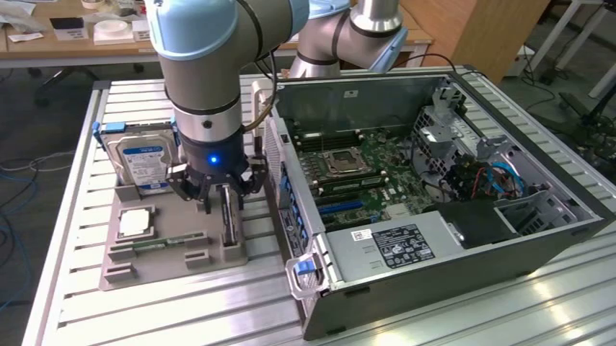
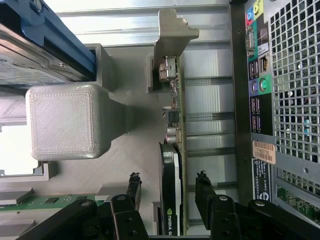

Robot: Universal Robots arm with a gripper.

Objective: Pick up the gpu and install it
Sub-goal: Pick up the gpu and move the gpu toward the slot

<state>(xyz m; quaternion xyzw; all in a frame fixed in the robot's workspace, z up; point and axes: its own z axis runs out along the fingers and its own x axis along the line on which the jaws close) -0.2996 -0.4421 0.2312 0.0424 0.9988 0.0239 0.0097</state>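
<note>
Jaws released, straddling gpu (image 2: 172,125): one finger (image 2: 202,187) each side, gaps both sides, no contact I can see. Gpu stands on edge in slot of grey holder tray (image 1: 144,270) on worktop (image 1: 144,321), just beside open pc case (image 1: 414,281), at ext view's left of it.

Risks, my read:
- Closing off-centre would tilt card in slot.
- Pads landing on cooler shroud, not board, could slip on lift.
- Bracket end may snag holder post.

Hard to see: arm hides card top in ext view; slot base hidden; can't pick out target slot on motherboard w/ certainty.
</note>
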